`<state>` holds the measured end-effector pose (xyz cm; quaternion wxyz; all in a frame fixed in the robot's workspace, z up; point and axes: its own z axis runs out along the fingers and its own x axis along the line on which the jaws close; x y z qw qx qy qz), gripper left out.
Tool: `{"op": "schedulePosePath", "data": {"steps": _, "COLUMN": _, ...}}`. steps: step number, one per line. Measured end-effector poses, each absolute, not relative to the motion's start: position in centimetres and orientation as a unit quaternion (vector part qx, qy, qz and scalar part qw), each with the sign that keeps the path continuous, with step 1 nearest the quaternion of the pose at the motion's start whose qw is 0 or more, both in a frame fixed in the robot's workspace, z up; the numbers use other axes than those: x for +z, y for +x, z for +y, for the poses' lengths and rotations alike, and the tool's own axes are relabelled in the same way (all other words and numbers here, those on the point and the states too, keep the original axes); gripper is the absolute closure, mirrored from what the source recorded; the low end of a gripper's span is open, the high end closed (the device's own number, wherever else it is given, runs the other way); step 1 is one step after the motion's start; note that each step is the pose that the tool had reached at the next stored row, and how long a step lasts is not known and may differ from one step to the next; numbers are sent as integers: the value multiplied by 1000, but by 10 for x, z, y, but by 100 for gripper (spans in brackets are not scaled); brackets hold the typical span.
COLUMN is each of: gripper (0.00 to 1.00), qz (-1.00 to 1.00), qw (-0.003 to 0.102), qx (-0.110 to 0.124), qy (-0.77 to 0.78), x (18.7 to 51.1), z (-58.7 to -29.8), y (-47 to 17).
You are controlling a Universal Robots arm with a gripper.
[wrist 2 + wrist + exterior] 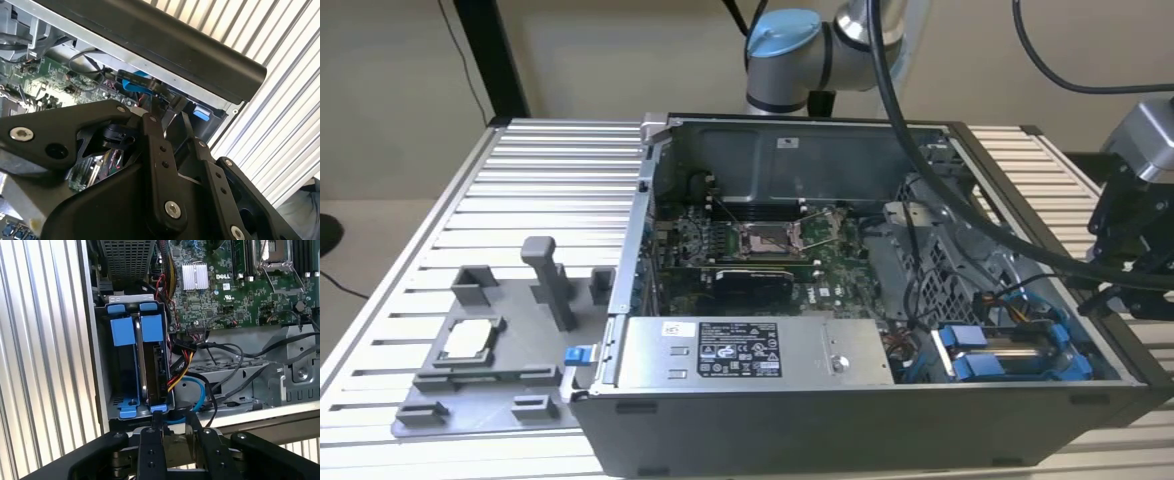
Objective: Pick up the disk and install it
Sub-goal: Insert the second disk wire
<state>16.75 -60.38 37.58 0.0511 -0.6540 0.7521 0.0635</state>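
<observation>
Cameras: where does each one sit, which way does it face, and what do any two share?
Exterior view: off the arm, looking down over the open computer case on the slatted table; the arm rises behind the case.
First wrist view: on the arm, looking past the gripper into the blue drive bay, where the disk stands on edge.
Second wrist view: on the arm, looking past the gripper at the case's edge, with circuit board beyond.
Shared: both wrist views show the gripper; the exterior and first wrist views show the drive bay.
</observation>
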Motion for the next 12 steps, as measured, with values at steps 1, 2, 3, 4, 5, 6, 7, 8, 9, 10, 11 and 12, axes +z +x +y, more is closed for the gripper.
{"op": "schedulePosePath", "data": {"steps": 1, "gripper": 0, "qz": 752, "qw": 51, "qx": 64, "qy": -654, "x": 376, "z": -604, "y": 168}}
{"op": "schedulePosePath", "data": {"steps": 2, "gripper": 0, "qz": 752, "qw": 51, "qx": 64, "qy": -654, "x": 376, "z": -604, "y": 168}}
{"op": "schedulePosePath", "data": {"steps": 3, "gripper": 100, "qz": 752, "qw": 51, "qx": 64, "qy": -654, "x": 376, "z": -604, "y": 168}}
{"op": "schedulePosePath", "data": {"steps": 4, "gripper": 100, "qz": 752, "qw": 51, "qx": 63, "qy": -654, "x": 376, "z": -604, "y": 168}}
{"op": "schedulePosePath", "data": {"steps": 5, "gripper": 100, "qz": 752, "qw": 51, "qx": 63, "qy": -654, "x": 376, "z": -604, "y": 168}}
{"op": "schedulePosePath", "data": {"steps": 6, "gripper": 100, "qz": 752, "qw": 51, "qx": 64, "qy": -654, "x": 376, "z": -604, "y": 168}}
{"op": "schedulePosePath", "data": {"steps": 7, "gripper": 100, "qz": 752, "qw": 51, "qx": 63, "qy": -654, "x": 376, "z": -604, "y": 167}}
{"op": "schedulePosePath", "data": {"steps": 8, "gripper": 100, "qz": 752, "qw": 51, "qx": 64, "qy": -654, "x": 376, "z": -604, "y": 167}}
{"op": "schedulePosePath", "data": {"steps": 9, "gripper": 100, "qz": 752, "qw": 51, "qx": 64, "qy": -654, "x": 376, "z": -604, "y": 168}}
{"op": "schedulePosePath", "data": {"steps": 10, "gripper": 100, "qz": 752, "qw": 51, "qx": 63, "qy": -654, "x": 376, "z": -604, "y": 168}}
{"op": "schedulePosePath", "data": {"steps": 11, "gripper": 100, "qz": 752, "qw": 51, "qx": 64, "qy": -654, "x": 376, "z": -604, "y": 168}}
{"op": "schedulePosePath", "data": {"steps": 12, "gripper": 100, "qz": 752, "qw": 51, "qx": 63, "qy": -654, "x": 376, "z": -604, "y": 168}}
